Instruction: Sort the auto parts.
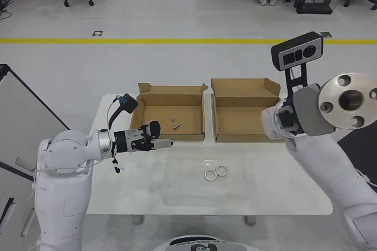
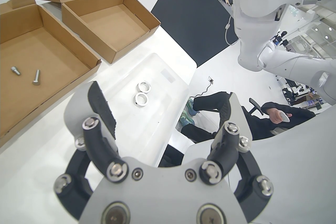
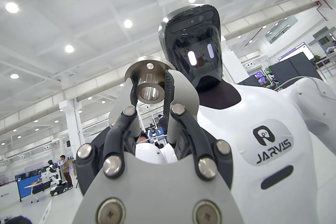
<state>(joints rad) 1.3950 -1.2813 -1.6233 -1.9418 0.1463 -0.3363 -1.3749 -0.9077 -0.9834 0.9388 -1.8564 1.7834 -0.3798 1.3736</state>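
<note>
Across the white table (image 1: 289,188), two cardboard boxes (image 1: 239,122) are set side by side at the far edge; two bolts (image 1: 174,121) are seen in the left box (image 1: 152,122). Two metal rings (image 1: 215,172) are laid just beside each other on a clear tray (image 1: 182,191). The left gripper (image 1: 168,144) is held at that box's near wall, fingers spread open. The right gripper (image 3: 151,78) is raised well above the table, fingers clamped on a flanged metal part (image 1: 352,100).
</note>
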